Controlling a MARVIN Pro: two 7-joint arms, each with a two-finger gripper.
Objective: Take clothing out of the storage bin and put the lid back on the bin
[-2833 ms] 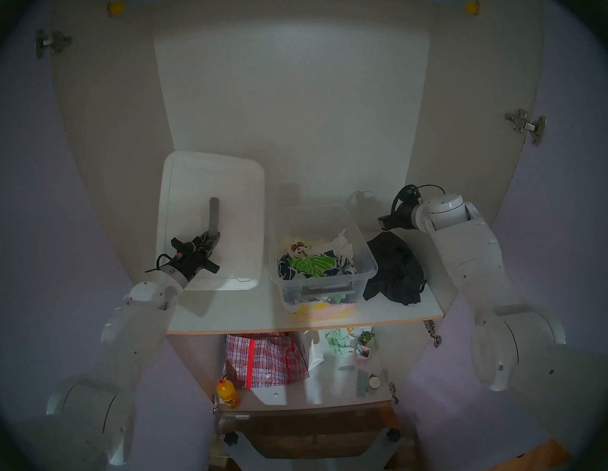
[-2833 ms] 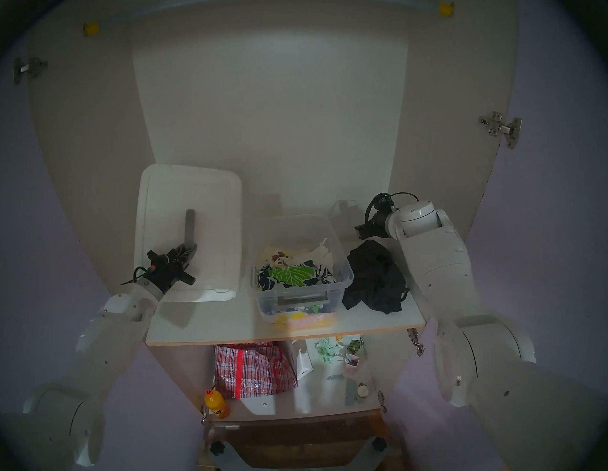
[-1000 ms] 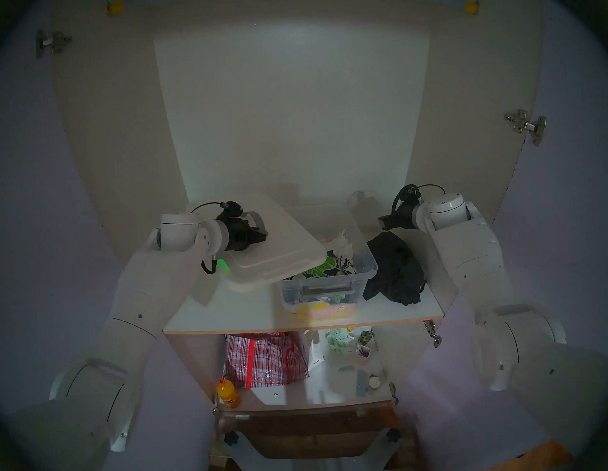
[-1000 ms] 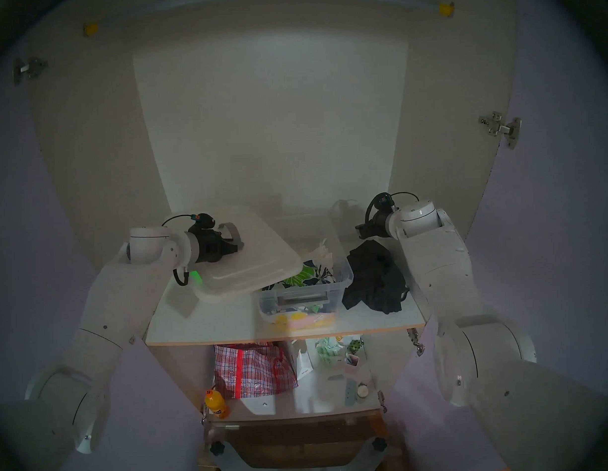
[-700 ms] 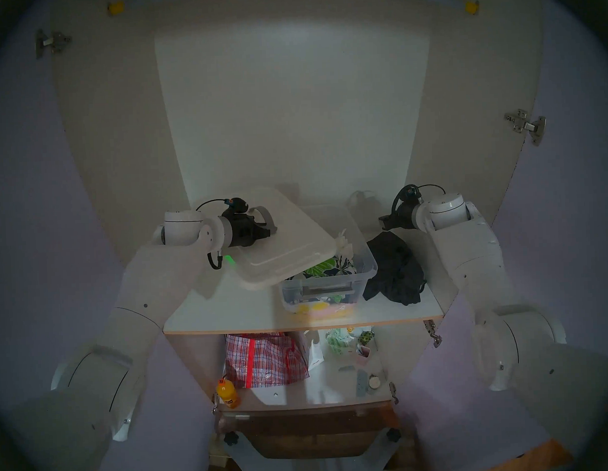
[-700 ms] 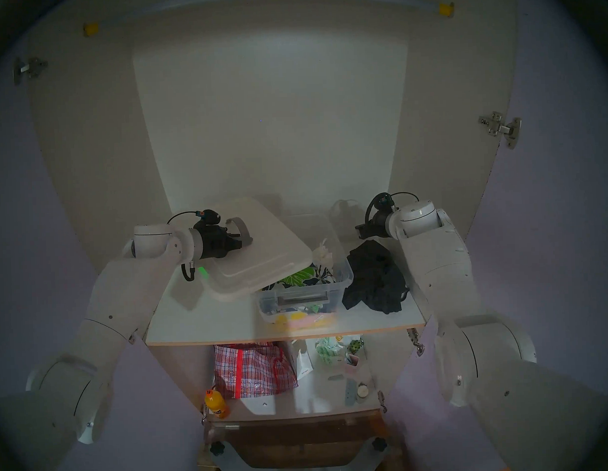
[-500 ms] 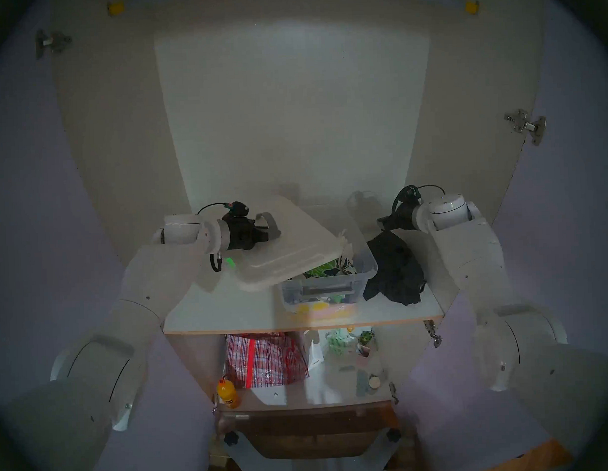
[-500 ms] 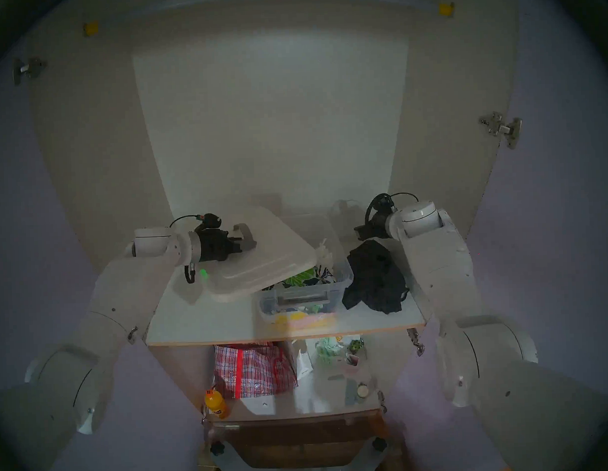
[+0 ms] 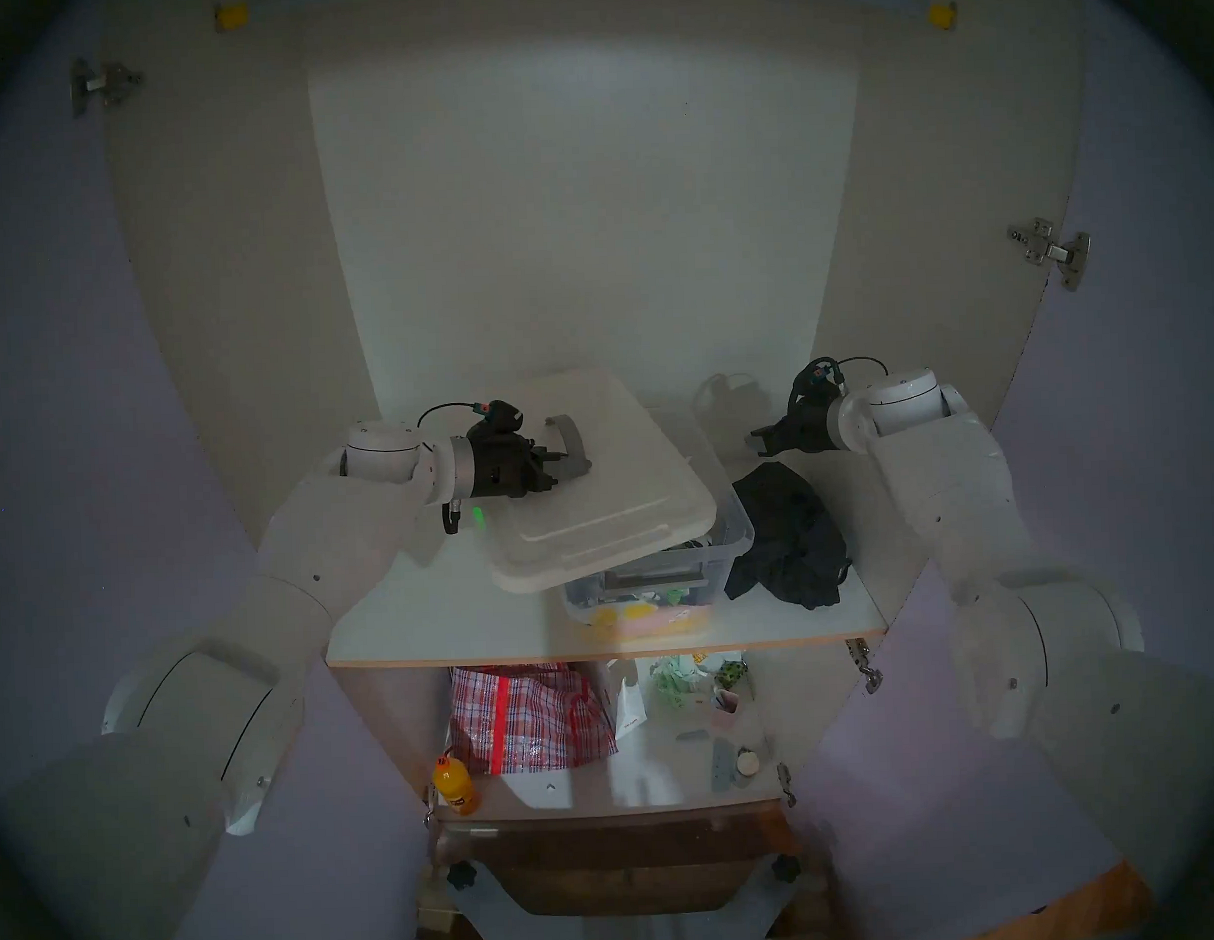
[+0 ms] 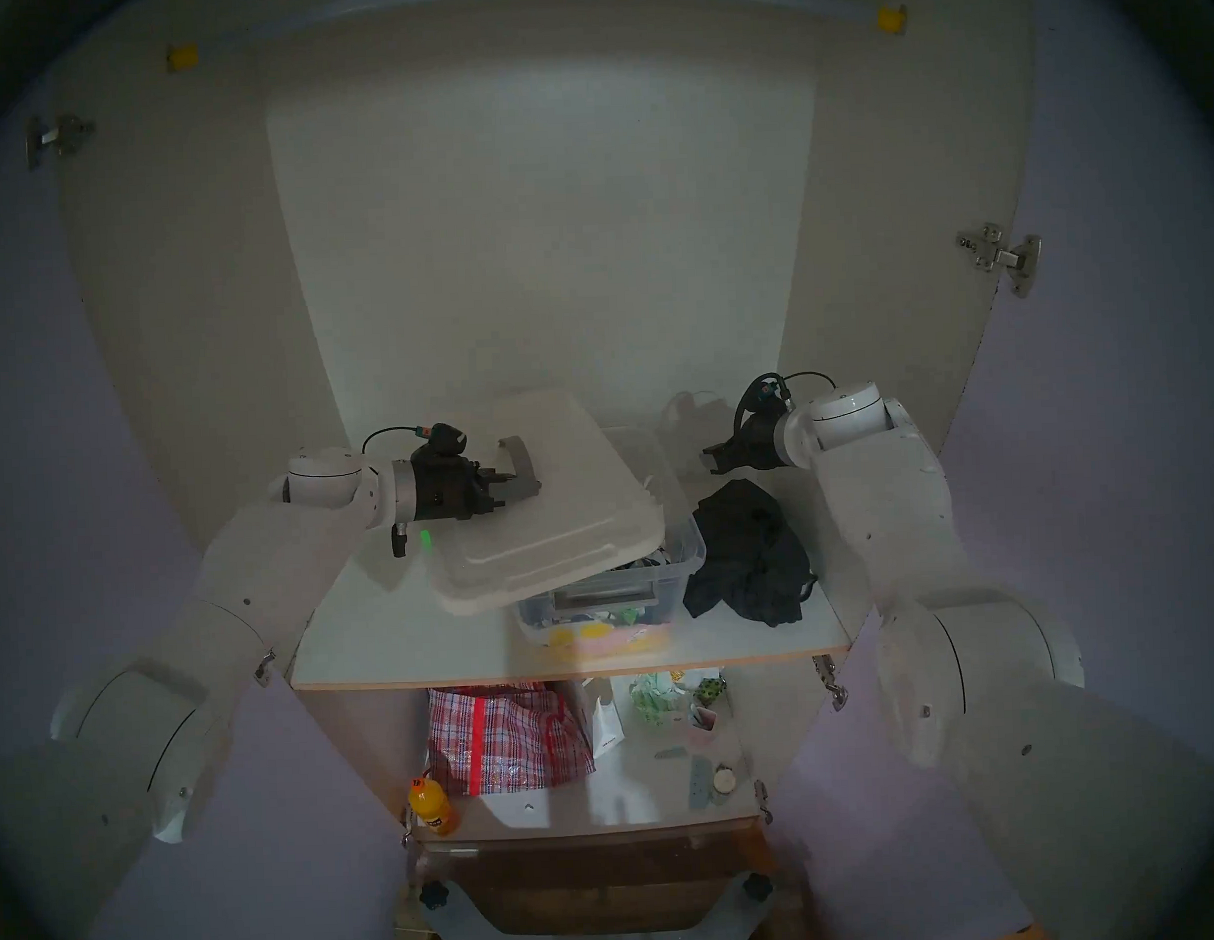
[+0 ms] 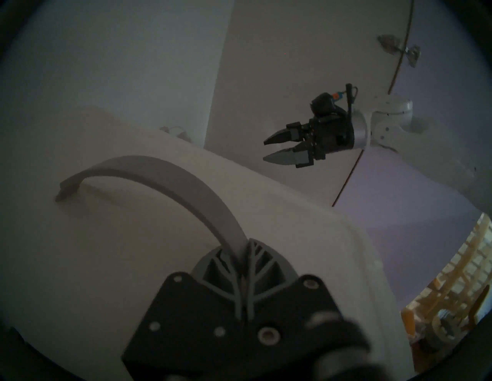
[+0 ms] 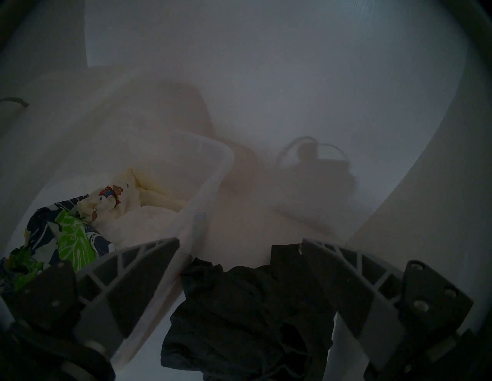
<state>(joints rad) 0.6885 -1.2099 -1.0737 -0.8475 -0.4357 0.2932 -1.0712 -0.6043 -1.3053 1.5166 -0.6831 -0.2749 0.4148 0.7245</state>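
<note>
The lid [image 9: 611, 472] is milky white, its strap handle [image 9: 568, 445] grey. The bin [image 9: 663, 574] is clear plastic (a navy cloth with green leaves [image 12: 66, 234] lies inside). The garment [image 9: 788, 535] is plain black. Below, a bag [image 9: 530, 716] is red plaid and a bottle [image 9: 454, 784] orange.

The upper shelf [image 9: 458, 622] is a white board with a tan front edge. On the lower shelf [image 9: 588, 793], a red plaid woven bag [image 9: 530, 716] lies at left, with an orange bottle [image 9: 455, 785] just in front of its left corner. Small mixed items [image 9: 701, 682] lie at right. Metal hinges [image 9: 1050, 251] are fixed to the open cabinet doors.
</note>
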